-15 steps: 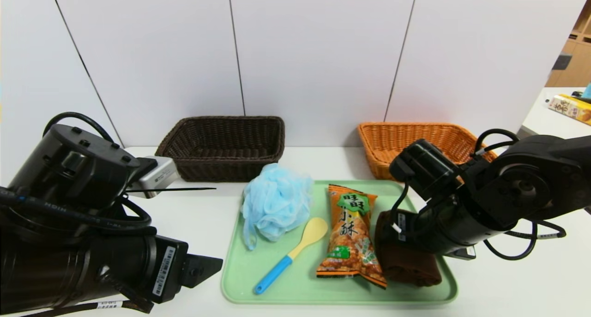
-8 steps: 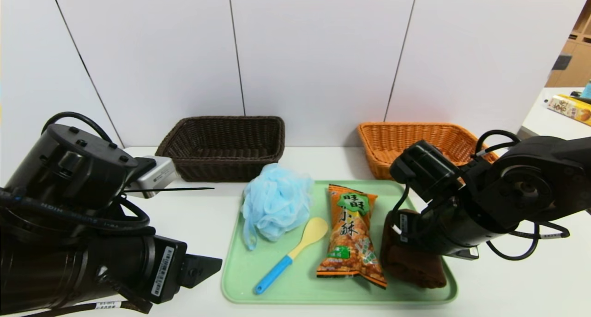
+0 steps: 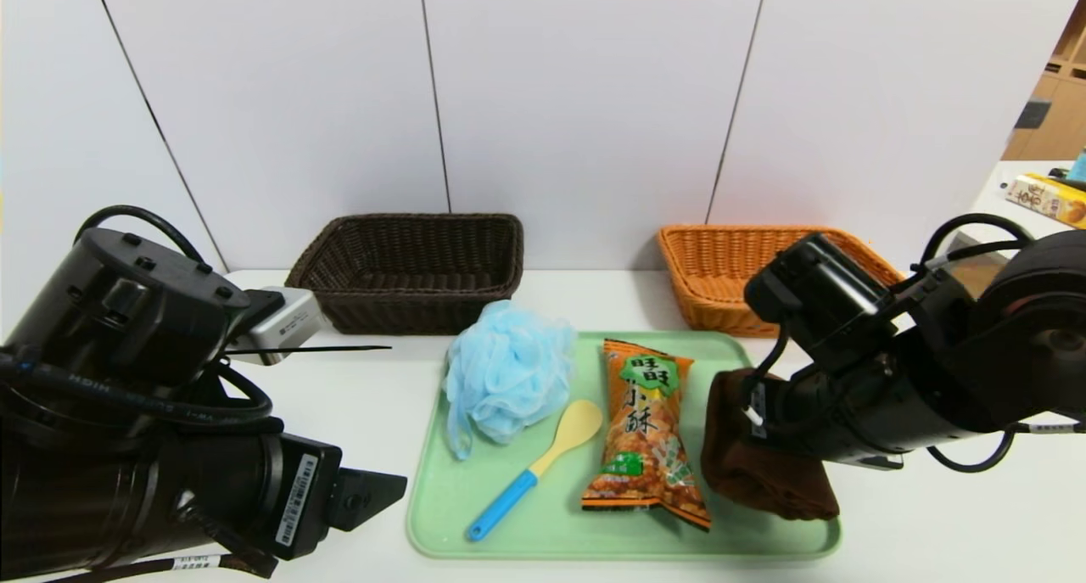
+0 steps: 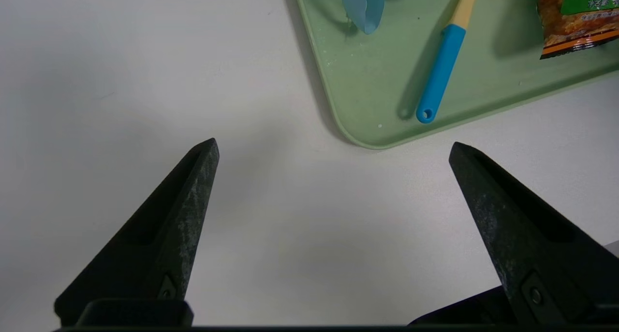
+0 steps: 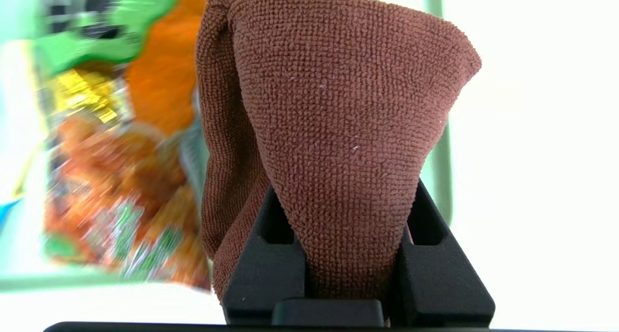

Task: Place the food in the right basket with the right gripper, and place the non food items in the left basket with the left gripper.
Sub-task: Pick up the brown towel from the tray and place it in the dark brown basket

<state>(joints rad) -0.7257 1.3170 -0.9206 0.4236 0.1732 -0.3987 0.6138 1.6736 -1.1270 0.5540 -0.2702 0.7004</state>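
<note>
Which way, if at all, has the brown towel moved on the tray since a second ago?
Yes: the brown towel, clamped by the right gripper, has lifted a little, still over the green tray's right side.

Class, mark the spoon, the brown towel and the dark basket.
spoon (image 3: 519,484): head view, on the blue handle.
brown towel (image 5: 338,129): right wrist view, on the bunched cloth above the fingers.
dark basket (image 3: 407,316): head view, on the front wall.

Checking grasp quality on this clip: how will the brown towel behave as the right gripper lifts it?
Probably floppy: the towel bunches into a pinched waist where the right gripper is shut on it, and fans out beyond. Likely light and grippy, given its nubby weave. It may unfold and drag, since its lower part seems to sag toward the tray.
</note>
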